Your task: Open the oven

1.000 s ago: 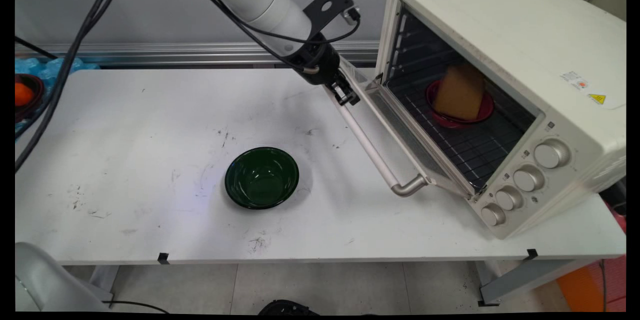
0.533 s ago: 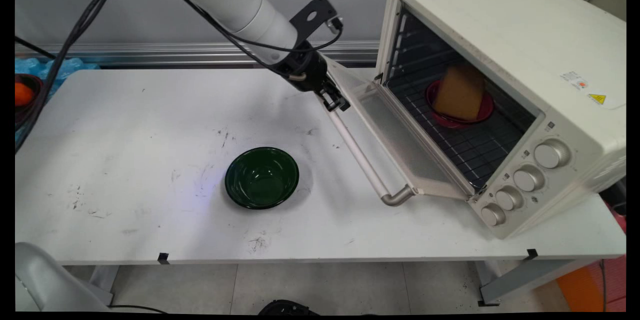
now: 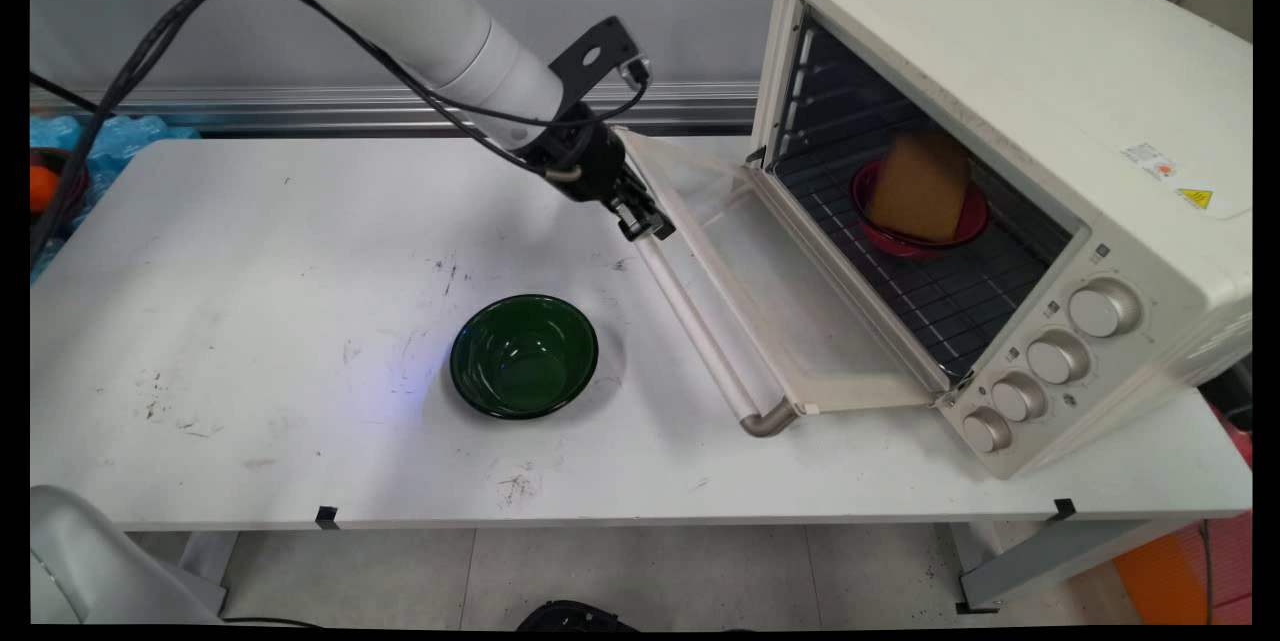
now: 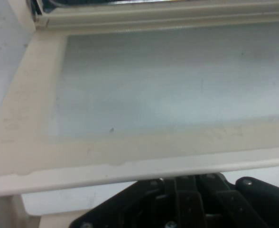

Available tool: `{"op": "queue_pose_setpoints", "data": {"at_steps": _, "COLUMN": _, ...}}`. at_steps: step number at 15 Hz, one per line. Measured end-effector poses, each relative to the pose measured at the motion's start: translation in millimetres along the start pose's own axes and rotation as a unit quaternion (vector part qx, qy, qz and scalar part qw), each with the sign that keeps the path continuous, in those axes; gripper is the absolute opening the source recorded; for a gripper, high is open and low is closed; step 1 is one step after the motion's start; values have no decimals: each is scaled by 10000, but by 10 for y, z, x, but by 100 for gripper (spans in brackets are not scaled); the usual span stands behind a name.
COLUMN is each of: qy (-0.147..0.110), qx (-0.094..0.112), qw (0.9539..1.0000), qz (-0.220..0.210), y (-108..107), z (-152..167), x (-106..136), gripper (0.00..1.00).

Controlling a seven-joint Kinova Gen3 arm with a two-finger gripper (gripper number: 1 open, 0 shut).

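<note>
White table [image 3: 250, 251] carries a cream toaster oven [image 3: 1010, 91], well to the right of the fingers. Oven door [image 3: 760, 271] hangs open, nearly flat, w/ glass pane directly ahead of the fingers in hand view. Door handle [image 3: 700, 331] runs along door's outer edge; black gripper [image 3: 640, 221] sits at its far end, fingers appear closed, not around the bar. Inside oven, on rack: red bowl [image 3: 955, 226] w/ tan block [image 3: 920, 183]. Green bowl [image 3: 523, 356] on table, below-left of fingers, apart.

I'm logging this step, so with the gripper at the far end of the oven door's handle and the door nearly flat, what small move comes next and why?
Probably ease the gripper slightly lower: the oven door looks almost level, its handle just above the table.
</note>
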Motion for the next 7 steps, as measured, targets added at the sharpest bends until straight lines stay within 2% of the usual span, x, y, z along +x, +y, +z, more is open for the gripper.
{"op": "queue_pose_setpoints", "data": {"at_steps": 7, "qy": 7, "qx": -71, "qw": 10000, "qz": -22, "y": -13, "z": -36, "x": -211, "gripper": 0}}
